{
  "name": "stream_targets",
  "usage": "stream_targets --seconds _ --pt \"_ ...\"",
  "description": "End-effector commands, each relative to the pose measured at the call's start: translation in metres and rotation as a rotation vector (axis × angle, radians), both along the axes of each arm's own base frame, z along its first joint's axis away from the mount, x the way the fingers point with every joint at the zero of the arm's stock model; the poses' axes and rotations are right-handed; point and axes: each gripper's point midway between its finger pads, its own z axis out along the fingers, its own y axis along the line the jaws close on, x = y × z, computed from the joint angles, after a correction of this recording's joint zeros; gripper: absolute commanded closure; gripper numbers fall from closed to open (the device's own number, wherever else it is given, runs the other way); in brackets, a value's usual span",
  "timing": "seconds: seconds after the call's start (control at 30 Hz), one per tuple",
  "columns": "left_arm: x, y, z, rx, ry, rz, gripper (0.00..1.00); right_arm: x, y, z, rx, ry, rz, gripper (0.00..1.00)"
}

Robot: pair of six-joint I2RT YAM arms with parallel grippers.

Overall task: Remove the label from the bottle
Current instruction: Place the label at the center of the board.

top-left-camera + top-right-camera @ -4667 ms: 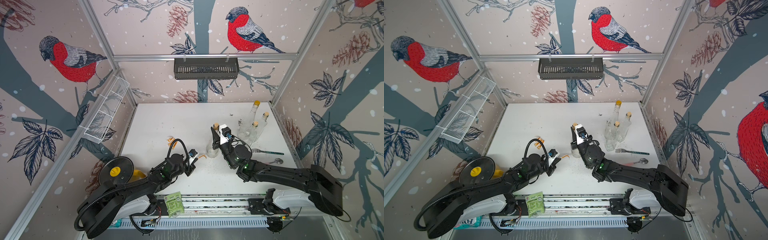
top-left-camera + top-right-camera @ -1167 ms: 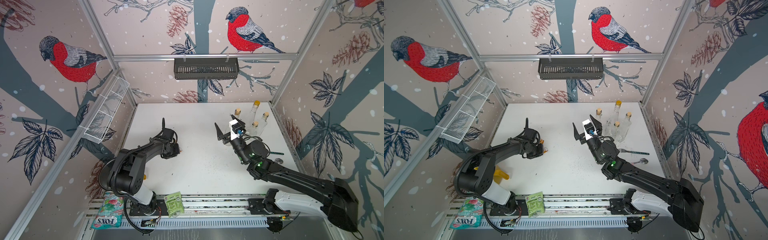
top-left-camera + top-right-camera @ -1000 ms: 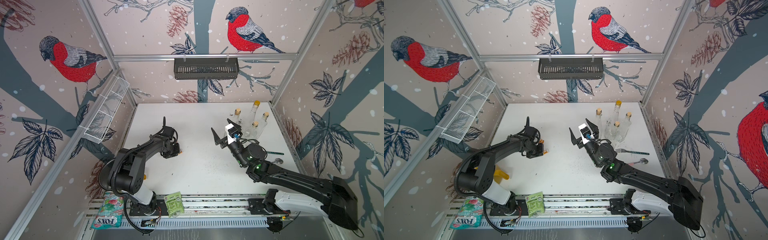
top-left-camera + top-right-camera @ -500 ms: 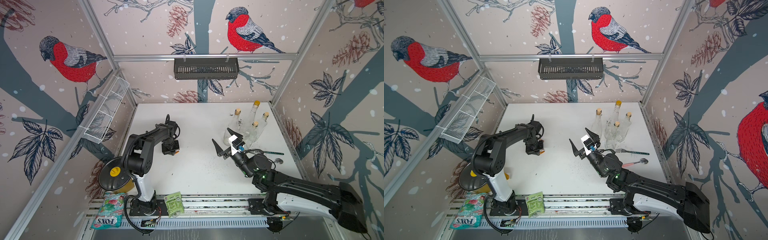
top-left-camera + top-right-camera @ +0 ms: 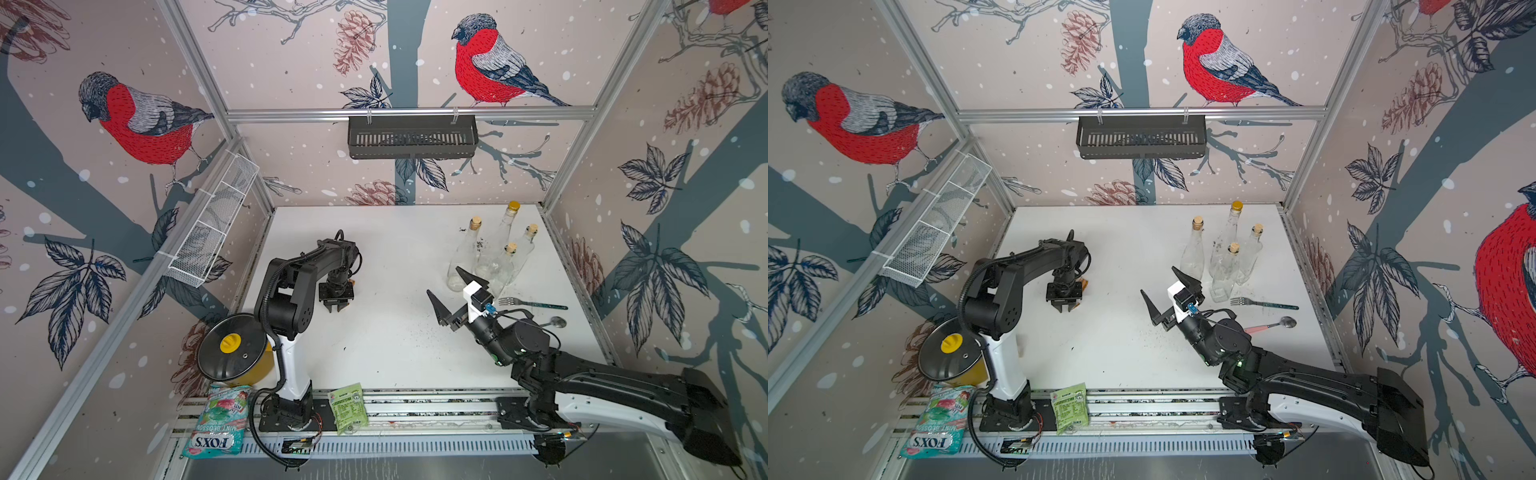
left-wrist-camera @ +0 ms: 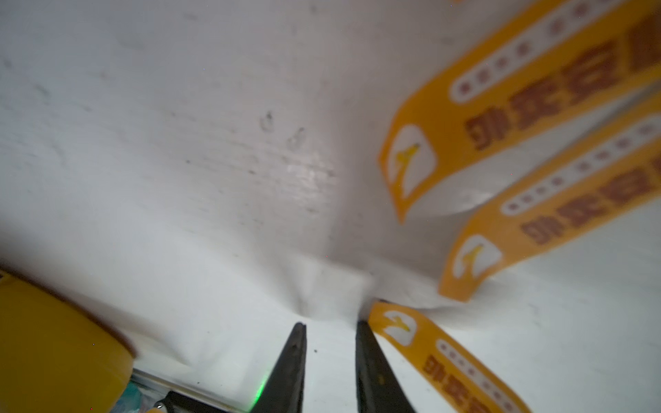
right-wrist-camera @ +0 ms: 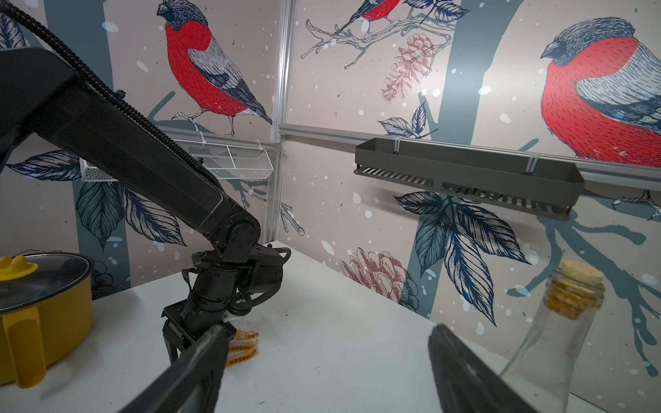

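With twelve o'clock at the back wall, the left gripper points straight down over the table at about nine. Its fingers stand slightly apart, and the left wrist view shows only bare table in the gap. The label is a curled orange strip with brown print. It lies on the table just beside the gripper, on its one-o'clock side; one end is at a fingertip, but I cannot tell whether it touches. The right gripper hovers near the middle, a little toward three, with its jaws spread wide and empty. Just behind it, toward two, four clear bottles stand upright in a cluster — the nearest bottle is corked, bare glass. A fork and a spoon lie at three.
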Motion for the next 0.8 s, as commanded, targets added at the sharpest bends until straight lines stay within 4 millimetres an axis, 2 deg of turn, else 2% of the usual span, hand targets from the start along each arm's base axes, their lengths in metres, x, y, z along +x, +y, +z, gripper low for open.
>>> stream_targets --seconds 0.0,0.23,0.33,0.5,0.57,0.63,0.73,0.77 --pt "0.0 0.01 -0.006 0.078 0.005 -0.019 0.7 -0.002 -0.004 0.006 0.033 -0.004 -0.009 0.11" --pt "0.004 0.001 -0.001 0.085 -0.026 -0.059 0.65 -0.005 -0.002 0.003 0.017 0.004 -0.003 0.11" --pt "0.008 0.006 0.018 0.103 -0.091 -0.064 0.58 -0.005 0.0 -0.001 -0.012 0.012 0.001 0.11" --pt "0.004 0.019 0.066 0.123 -0.257 -0.075 0.34 -0.018 0.012 -0.007 -0.099 0.0 0.101 0.05" --pt "0.006 0.015 0.087 0.075 -0.347 -0.102 0.28 -0.021 0.015 -0.009 -0.121 0.008 0.135 0.0" --pt "0.011 0.01 0.111 0.03 -0.458 -0.125 0.26 -0.025 0.019 -0.014 -0.16 0.026 0.174 0.0" --pt "0.021 -0.004 0.156 -0.062 -0.707 -0.196 0.17 -0.026 0.017 -0.025 -0.212 0.056 0.179 0.0" --pt "0.023 -0.009 0.172 -0.097 -0.807 -0.224 0.11 -0.022 0.013 -0.028 -0.22 0.069 0.152 0.0"
